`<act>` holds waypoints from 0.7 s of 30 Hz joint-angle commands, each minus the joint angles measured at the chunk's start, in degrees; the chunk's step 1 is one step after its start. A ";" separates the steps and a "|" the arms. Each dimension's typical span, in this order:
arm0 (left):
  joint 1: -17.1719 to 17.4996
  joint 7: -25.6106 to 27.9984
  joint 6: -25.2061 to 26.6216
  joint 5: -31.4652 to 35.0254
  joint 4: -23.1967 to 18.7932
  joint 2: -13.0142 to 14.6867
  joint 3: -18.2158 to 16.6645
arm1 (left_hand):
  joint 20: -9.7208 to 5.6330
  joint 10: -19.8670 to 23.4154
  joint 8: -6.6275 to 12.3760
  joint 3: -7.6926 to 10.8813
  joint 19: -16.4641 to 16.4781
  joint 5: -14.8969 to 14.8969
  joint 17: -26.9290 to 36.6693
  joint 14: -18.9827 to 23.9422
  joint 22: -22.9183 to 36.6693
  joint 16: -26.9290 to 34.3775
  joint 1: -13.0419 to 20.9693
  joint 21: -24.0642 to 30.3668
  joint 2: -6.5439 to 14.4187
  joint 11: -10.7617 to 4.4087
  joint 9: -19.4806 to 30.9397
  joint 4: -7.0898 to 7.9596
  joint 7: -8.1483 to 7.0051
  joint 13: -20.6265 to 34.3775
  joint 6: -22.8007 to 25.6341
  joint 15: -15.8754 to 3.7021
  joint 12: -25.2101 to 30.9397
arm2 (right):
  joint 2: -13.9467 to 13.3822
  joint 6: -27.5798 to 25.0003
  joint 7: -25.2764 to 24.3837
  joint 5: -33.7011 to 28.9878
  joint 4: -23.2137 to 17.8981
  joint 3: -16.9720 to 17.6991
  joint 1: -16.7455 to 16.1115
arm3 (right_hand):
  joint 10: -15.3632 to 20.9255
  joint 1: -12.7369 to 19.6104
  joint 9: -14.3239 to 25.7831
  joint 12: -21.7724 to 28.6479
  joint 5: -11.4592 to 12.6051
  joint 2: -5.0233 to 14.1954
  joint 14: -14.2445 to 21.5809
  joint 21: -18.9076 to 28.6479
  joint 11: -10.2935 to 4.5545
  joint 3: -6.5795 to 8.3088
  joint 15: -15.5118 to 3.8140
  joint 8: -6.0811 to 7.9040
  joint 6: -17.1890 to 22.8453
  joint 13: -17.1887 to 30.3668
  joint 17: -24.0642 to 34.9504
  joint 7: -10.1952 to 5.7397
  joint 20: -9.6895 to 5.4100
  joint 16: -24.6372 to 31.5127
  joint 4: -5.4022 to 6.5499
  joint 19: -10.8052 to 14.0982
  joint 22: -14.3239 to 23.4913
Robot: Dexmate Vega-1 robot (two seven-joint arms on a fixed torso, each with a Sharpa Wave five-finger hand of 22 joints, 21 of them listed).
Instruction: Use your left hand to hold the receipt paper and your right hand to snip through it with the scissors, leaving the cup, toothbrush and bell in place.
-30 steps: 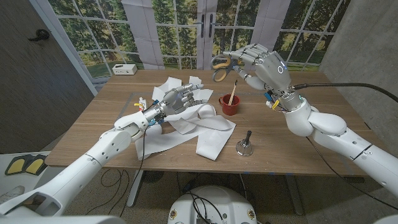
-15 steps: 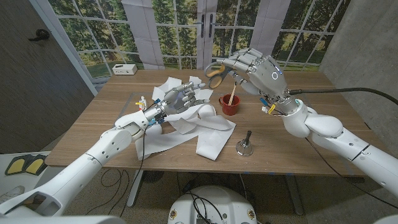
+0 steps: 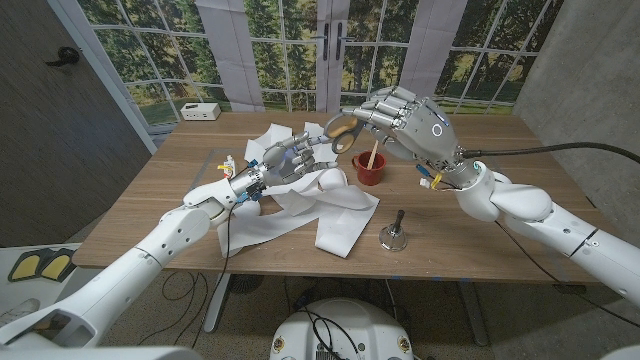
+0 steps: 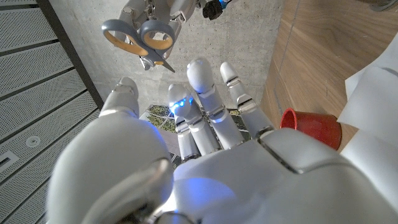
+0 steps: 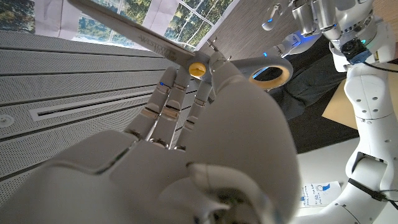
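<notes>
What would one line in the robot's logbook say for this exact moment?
left hand: in the air | right hand: holds scissors in the air near left hand | cup, bell: on table

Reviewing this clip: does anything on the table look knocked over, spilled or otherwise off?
Nothing stands out. The red cup stands upright with the toothbrush in it, and the bell is upright near the front edge. The receipt paper lies in loose crumpled folds. The right robot hand holds the scissors near the left robot hand.
</notes>
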 commanded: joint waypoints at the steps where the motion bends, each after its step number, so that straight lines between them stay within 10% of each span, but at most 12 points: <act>1: -0.26 -0.99 1.99 0.83 -1.91 2.87 0.09 | 0.21 -0.06 -0.10 -0.48 0.30 0.18 0.30 -0.30 0.25 0.64 0.02 0.35 0.73 -0.15 0.34 -0.08 1.91 0.58 1.76 0.08 0.79 | -3.30 0.98 0.03 -4.05 -0.41 -1.10 0.87 | 4.81 0.29 0.39 0.59 -0.02 0.72 3.14 0.78 -5.07 0.25 -12.79 0.05 0.04 0.60 1.61 -0.77 -8.58 -0.41 0.56 -0.30 0.35; 21: -0.40 2.07 5.67 3.21 -6.16 8.44 0.42 | 0.65 0.24 1.48 -3.22 0.75 0.20 -0.61 -0.33 -0.44 0.18 -3.61 0.77 0.34 -0.16 0.75 1.59 4.04 -0.51 8.41 0.24 0.60 | -5.71 1.14 0.69 -5.78 -0.47 -1.35 1.72 | 4.03 0.76 1.46 0.49 -0.26 0.97 2.89 5.16 -5.20 -0.08 -12.80 0.26 -0.52 1.61 2.19 -1.64 -8.59 -2.26 0.67 -3.21 0.54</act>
